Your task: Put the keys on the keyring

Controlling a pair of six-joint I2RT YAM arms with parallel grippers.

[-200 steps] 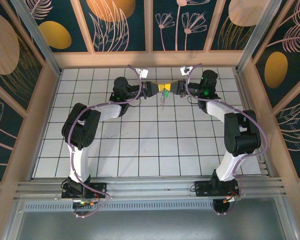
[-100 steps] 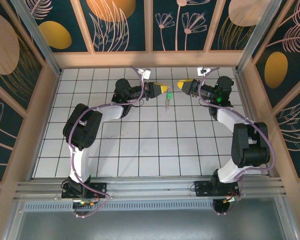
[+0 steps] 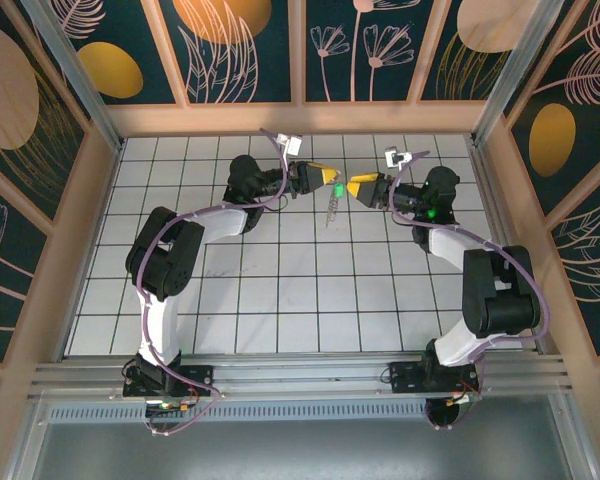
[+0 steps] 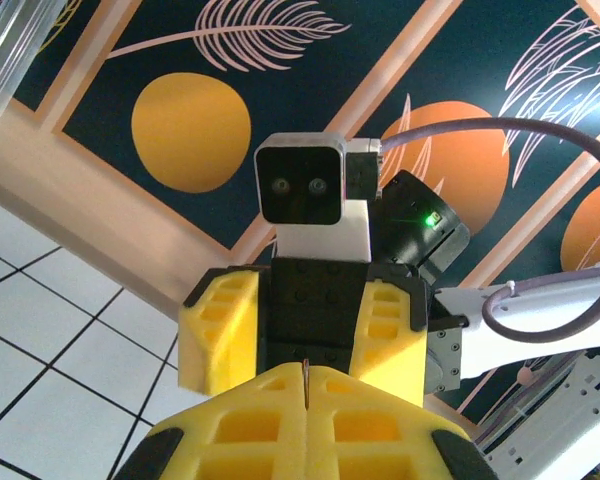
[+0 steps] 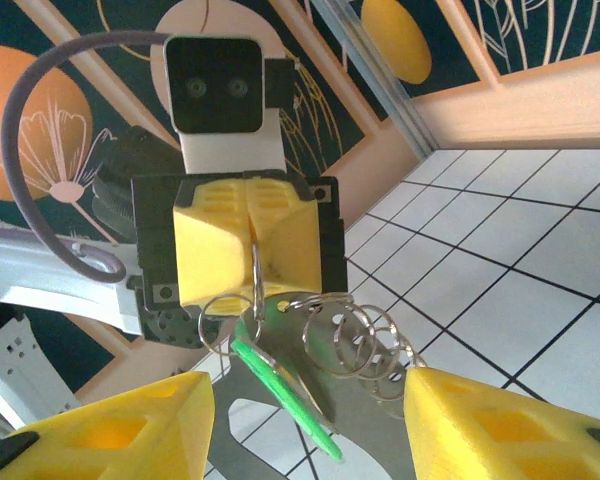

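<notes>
Two robot arms reach out over a white tiled table [image 3: 280,290] and meet near its far edge.

The left gripper [image 3: 327,179] has its two yellow fingers [image 5: 215,255] pressed tight together. The right wrist camera looks straight at them. A thin metal loop of the keyring [image 5: 365,335] is pinched in the slit between them. The rest of the keyring hangs down from that spot as a bunch of grey rings, up in the air and not touching the table. In the top view it shows as a thin grey line hanging just below the two grippers.

The key [image 5: 280,385] has a bright green head. It hangs with the rings, just under the left fingers, and tilts down to the right. It is too small to tell how it is joined to the rings.

The right gripper [image 3: 356,187] points at the left one, tip to tip and very close. Its yellow fingers [image 5: 110,425] are spread well apart, one on each side of the hanging key and rings. Nothing is held between them, and they do not seem to touch the key or the keyring.

The left wrist camera shows the same thing from the other side. The left gripper's own fingers are squeezed together with a thin bit of metal sticking up between them, and the right gripper's yellow fingers stand apart behind.
</notes>
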